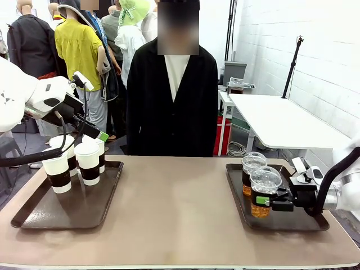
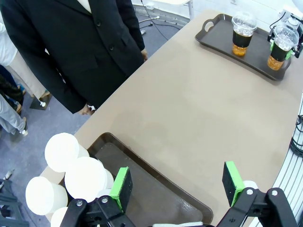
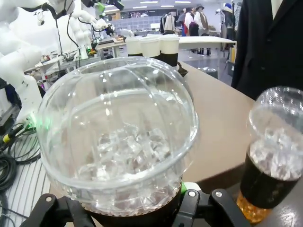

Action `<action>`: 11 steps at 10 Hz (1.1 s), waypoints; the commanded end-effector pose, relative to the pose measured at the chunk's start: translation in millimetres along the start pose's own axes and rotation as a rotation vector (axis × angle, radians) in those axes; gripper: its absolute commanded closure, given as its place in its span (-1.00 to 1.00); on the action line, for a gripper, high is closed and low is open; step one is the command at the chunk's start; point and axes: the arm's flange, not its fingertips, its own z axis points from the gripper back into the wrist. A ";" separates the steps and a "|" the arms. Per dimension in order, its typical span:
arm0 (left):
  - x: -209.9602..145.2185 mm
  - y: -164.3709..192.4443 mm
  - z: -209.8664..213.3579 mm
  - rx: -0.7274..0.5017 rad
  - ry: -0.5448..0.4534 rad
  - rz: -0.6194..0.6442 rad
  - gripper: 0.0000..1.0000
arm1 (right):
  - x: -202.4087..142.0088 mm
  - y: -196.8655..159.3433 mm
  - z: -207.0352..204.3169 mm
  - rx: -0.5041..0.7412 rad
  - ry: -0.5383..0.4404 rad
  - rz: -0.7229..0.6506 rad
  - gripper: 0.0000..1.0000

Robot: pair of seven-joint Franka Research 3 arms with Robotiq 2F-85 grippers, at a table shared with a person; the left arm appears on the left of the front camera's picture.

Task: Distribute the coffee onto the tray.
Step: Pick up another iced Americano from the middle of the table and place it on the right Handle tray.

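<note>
The right tool [image 1: 269,201], low at the right of the front view, was clamped on the nearer clear dome-lidded cup [image 1: 264,192], its green pads pressed against the cup's dark band. That cup hung just above the right tray [image 1: 292,220] and held dark-amber drink beneath a dome packed with ice. In the right wrist view the gripped dome [image 3: 117,142] took up the middle of the frame between the black fingers. Just behind it on that tray, toward the upper left in the front view, stood the second clear cup [image 1: 251,171], holding the same amber drink and ice.

The left tool [image 2: 178,184] hung with its fingers spread apart and nothing between them, above the near rim of the left tray [image 1: 34,211]. In the front view it sat at the upper left, over the paper cups. Four white paper cups [image 1: 88,163] with white lids and dark bands stood bunched at the far left of that tray. The brown tabletop [image 1: 174,208] lay bare between the two trays. At the far edge stood a person in a black coat [image 1: 171,107].
</note>
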 end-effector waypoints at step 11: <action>-1.1 1.2 0.8 -0.004 0.007 -0.002 -1.00 | -33.0 -32.5 -0.4 -0.040 -0.085 -0.010 -0.27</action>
